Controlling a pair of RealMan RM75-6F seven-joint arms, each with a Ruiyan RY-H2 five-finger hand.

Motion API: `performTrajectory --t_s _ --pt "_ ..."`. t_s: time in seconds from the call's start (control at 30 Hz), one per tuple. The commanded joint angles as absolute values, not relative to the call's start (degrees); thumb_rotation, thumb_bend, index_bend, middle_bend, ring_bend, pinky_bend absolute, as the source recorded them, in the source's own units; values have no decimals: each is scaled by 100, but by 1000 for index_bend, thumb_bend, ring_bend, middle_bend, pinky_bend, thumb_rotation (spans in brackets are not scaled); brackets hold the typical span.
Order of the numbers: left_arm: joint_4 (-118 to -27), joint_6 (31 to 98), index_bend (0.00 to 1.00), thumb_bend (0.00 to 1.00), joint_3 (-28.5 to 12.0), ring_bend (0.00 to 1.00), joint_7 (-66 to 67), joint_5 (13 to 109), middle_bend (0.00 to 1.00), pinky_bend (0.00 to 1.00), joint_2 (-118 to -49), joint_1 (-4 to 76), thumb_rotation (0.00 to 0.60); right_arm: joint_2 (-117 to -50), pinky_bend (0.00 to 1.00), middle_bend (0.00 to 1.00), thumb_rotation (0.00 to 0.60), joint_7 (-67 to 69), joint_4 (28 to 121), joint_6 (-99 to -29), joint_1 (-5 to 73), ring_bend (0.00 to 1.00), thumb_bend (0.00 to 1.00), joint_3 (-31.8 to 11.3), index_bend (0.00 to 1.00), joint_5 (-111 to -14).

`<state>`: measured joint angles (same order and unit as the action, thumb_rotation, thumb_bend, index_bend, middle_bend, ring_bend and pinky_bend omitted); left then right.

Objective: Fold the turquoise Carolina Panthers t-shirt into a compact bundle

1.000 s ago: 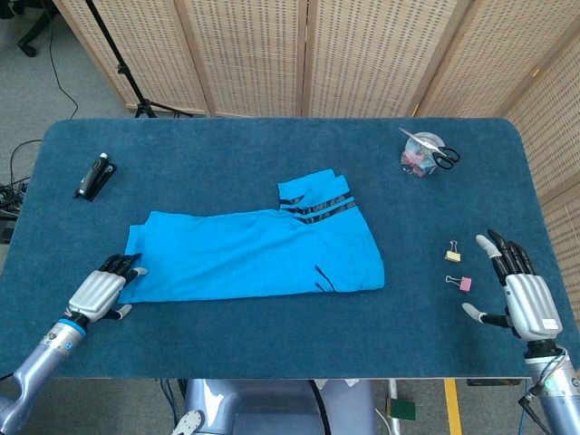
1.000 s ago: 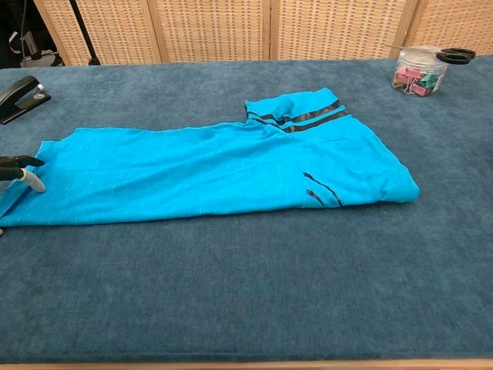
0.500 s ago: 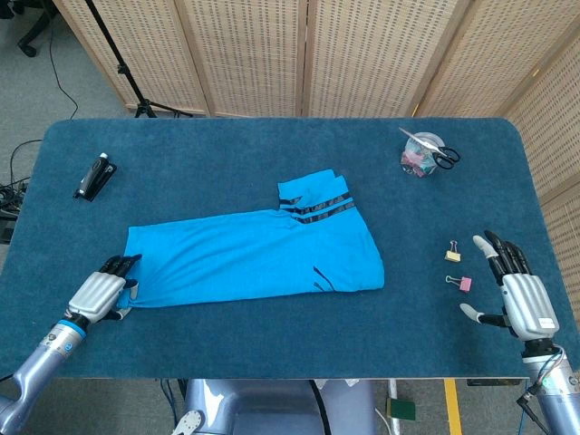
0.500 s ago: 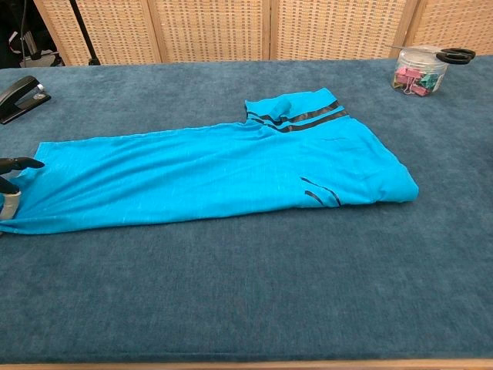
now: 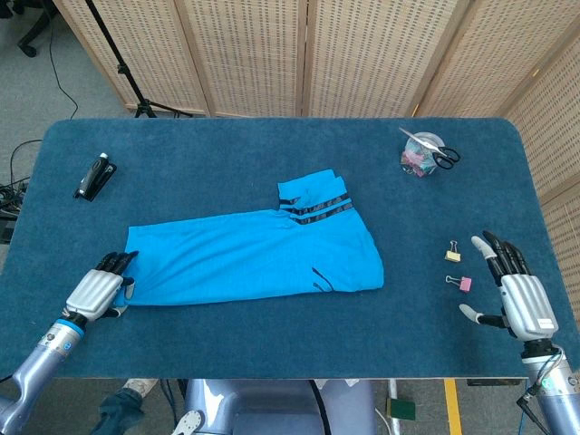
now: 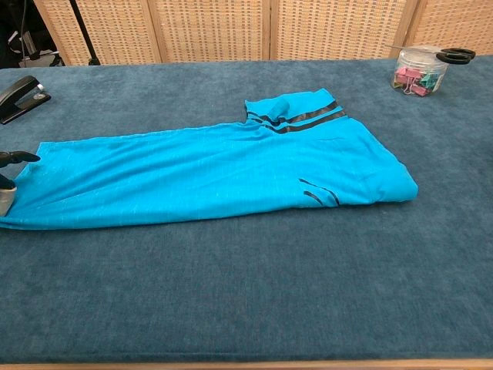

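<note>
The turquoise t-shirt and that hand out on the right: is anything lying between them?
Yes. Two small binder clips, a yellow one and a pink one, lie on the table between the right hand and the t-shirt. The left hand is already at the shirt's edge.

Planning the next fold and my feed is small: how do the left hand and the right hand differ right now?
The left hand sits at the turquoise t-shirt's left end, fingers at its edge; whether it grips the cloth is unclear. The right hand hovers over bare table, well clear of the shirt. The left's fingers are bunched together; the right's are spread with nothing in them. Both are near the table's front edge.
</note>
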<state>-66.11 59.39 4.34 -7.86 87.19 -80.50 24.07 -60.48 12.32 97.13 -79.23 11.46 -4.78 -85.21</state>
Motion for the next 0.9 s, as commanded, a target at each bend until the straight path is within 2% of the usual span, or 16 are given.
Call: performTrajectory --t_s 0.03,0.5,0.9 --pt "-6594 5923 670 649 444 0 -807 8730 0 0 -8049 2415 600 -6047 0 0 600 1232 9718 -7920 1144 0 0 -477 0 -8529" --pt "-6542 5923 701 993 471 0 -953 8818 0 0 -8030 2459 600 -6033 0 0 600 1274 9711 -7897 1141 0 0 -476 0 -8572" --pt "-6663 6034 731 1000 404 0 -1226 8835 0 0 -7779 2493 600 -6017 0 0 600 1310 9713 -7871 1146 0 0 -463 0 -8619"
